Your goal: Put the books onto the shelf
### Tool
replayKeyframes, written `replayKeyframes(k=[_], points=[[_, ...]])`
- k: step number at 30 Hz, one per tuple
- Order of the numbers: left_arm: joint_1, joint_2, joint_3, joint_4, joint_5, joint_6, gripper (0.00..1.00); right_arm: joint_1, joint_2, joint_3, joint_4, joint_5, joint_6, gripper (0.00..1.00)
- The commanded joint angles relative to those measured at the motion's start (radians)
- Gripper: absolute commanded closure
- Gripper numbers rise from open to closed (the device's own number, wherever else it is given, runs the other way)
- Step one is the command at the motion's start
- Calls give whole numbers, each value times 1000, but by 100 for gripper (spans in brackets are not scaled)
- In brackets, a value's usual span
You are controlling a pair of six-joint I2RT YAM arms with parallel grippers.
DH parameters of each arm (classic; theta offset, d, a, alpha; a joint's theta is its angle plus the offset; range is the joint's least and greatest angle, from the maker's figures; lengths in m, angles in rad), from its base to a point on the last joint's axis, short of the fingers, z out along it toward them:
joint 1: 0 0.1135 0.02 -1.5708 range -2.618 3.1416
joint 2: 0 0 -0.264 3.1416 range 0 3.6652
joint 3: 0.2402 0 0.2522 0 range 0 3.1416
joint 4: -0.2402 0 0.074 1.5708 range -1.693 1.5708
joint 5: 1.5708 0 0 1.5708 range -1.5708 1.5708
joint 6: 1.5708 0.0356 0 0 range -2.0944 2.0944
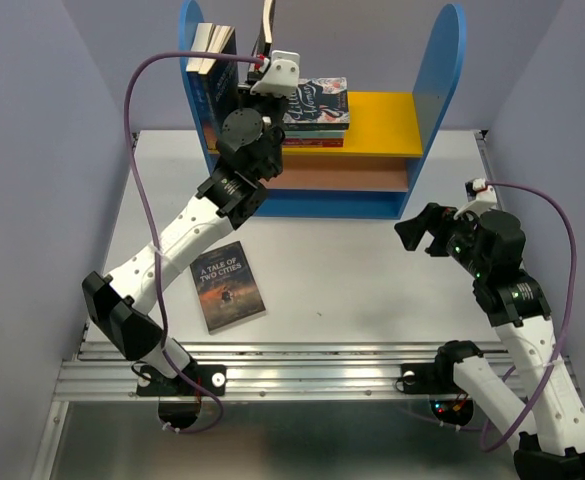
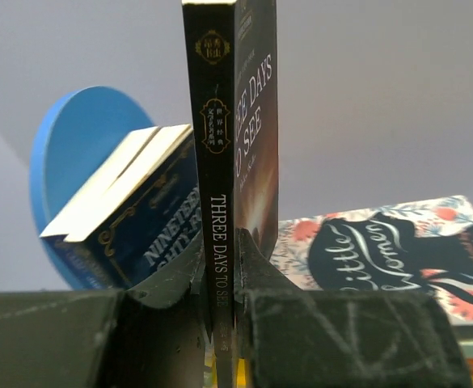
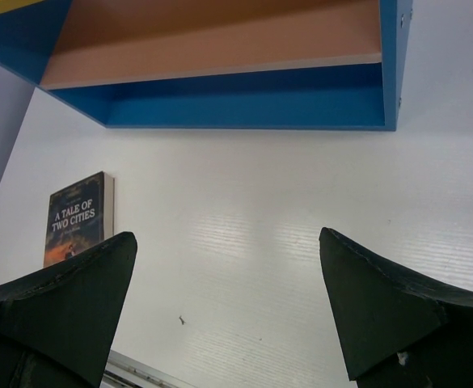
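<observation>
My left gripper (image 1: pixel 265 48) (image 2: pixel 220 252) is shut on a dark book titled "Three Days to See" (image 1: pixel 268 18) (image 2: pixel 228 121), held upright, spine toward the wrist camera, above the shelf's yellow board (image 1: pixel 382 120). Two dark blue books (image 1: pixel 212 60) (image 2: pixel 131 202) lean against the shelf's left blue panel (image 2: pixel 74 137). "A Tale of Two Cities" (image 1: pixel 227 285) (image 3: pixel 78 218) lies flat on the table, front left. My right gripper (image 1: pixel 417 232) (image 3: pixel 227 236) hangs open over the bare table, right of centre, with nothing between its fingers. It faces the shelf's blue base (image 3: pixel 220 101).
A flat stack topped by a floral "Little Women" cover (image 1: pixel 317 100) (image 2: pixel 398 242) lies on the yellow board, just right of the held book. The right blue side panel (image 1: pixel 442 70) stands tall. Grey walls close in the table's left and right sides.
</observation>
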Motion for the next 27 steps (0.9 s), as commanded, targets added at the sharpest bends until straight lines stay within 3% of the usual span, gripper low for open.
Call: replayKeyframes(k=[1, 7, 11, 19, 27], points=[[7, -30, 59, 302, -217, 124, 100, 3, -6, 38, 23, 5, -23, 0], [13, -7, 22, 451, -274, 200, 100, 3, -13, 39, 21, 8, -33, 0], [60, 7, 14, 464, -269, 177, 100, 3, -12, 36, 23, 10, -34, 0], [145, -19, -36, 299, -156, -85, 100, 3, 16, 39, 26, 3, -36, 0], [159, -50, -91, 220, -103, -206, 100, 3, 20, 36, 26, -6, -33, 0]])
